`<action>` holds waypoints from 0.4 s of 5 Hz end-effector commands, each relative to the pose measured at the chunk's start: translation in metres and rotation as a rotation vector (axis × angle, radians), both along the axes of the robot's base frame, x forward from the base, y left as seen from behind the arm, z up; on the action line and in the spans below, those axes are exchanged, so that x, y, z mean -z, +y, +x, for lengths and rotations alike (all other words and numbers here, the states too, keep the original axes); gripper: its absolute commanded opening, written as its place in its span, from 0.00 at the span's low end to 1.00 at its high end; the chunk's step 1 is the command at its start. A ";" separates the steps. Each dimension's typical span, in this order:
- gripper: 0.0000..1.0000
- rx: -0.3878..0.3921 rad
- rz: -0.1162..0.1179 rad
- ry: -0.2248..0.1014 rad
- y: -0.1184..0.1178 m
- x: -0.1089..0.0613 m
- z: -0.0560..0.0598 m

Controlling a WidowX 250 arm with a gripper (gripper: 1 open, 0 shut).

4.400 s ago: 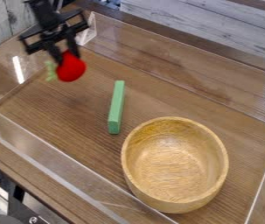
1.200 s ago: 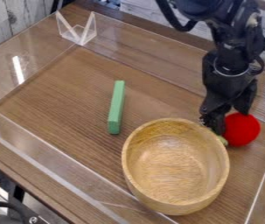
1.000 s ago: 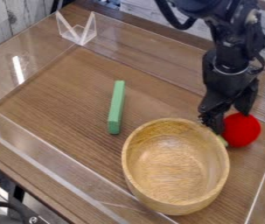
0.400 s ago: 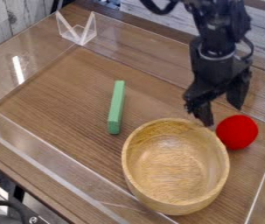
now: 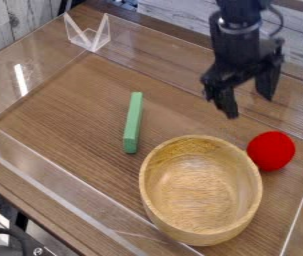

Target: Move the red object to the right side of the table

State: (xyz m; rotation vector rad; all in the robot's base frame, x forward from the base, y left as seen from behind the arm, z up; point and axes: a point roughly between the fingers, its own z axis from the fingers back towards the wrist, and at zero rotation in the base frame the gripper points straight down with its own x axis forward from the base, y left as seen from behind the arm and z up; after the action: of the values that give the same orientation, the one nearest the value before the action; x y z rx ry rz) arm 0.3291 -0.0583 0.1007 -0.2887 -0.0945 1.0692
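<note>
Brown wood-grain bench (image 5: 60,120) walled in by clear acrylic, unchanged from the earlier pictures. Largest on it: a wooden bowl (image 5: 201,187), upright, near the front right, in the same place as before. Above and behind the bowl, the black gripper (image 5: 243,96), pointing steeply down with fingers spread wide and nothing between them. A moment ago down low, right beside the red object; now lifted clear of it and shifted toward the left and back of the scene, well apart from it. Much earlier, at the far left corner with the red object pinched in it.

Green flat bar (image 5: 134,122) lying flat left of the bowl, roughly along the depth of the bench, not touching the bowl, same spot throughout. Red object (image 5: 271,150) resting on the bench at the right side, just beside the bowl's right rim and close to the right acrylic wall, free of the gripper; whether touching the bowl cannot be told. Green stub not discernible at this size. Small clear acrylic stand (image 5: 87,31) at the back left corner, far from everything else. Nothing lying between gripper and red object; open wood between bar and bowl.
</note>
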 end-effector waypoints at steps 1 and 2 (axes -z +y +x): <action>1.00 -0.042 -0.002 -0.072 0.000 -0.023 0.016; 1.00 -0.092 0.008 -0.066 -0.003 -0.020 0.026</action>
State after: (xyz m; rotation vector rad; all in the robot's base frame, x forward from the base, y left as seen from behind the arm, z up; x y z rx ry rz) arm 0.3459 -0.0585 0.1020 -0.2730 -0.1209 1.1628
